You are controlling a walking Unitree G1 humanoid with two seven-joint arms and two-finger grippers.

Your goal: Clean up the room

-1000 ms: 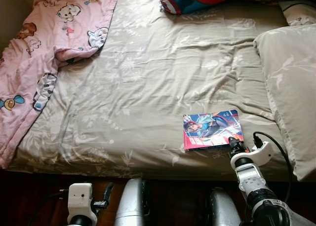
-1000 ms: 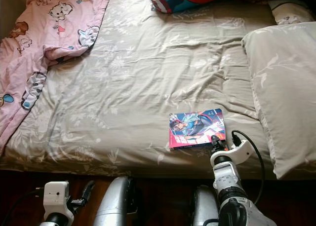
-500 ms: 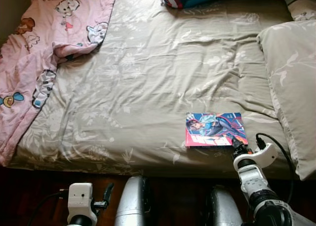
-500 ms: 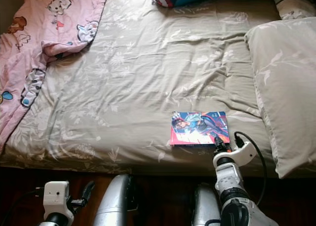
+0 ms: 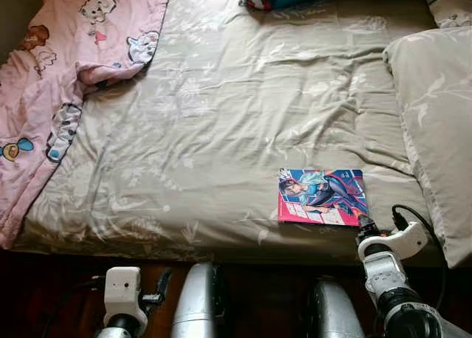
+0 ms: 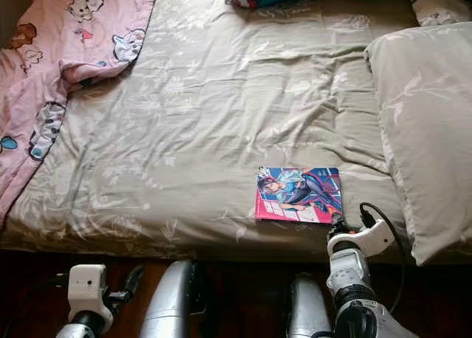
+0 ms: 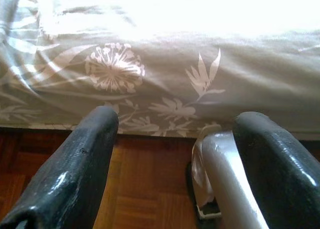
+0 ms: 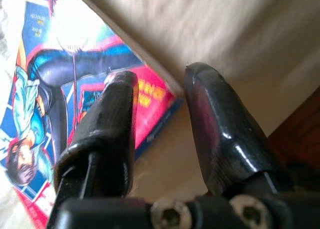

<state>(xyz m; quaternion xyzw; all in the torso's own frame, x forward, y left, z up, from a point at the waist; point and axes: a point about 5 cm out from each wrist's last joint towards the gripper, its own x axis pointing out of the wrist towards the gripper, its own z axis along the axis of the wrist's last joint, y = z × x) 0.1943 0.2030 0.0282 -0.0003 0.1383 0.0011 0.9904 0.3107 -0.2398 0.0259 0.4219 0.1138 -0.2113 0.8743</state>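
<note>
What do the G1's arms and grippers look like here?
Silver, rounded forearm shells. White wrist housings. The right gripper has two long, glossy black fingers with screw heads at their base, and a black cable loops off its wrist. The left gripper has matching black fingers.

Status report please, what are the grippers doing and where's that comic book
Right gripper open at colourful comic book's near corner, not gripping. Left gripper open, idle below bed edge. Book flat on beige floral bedsheet. Nothing blocking.

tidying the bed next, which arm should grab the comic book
Right. The right gripper sits open at the comic book's near corner on the bed, while the left gripper hangs low beside the bed edge, far from it.
</note>
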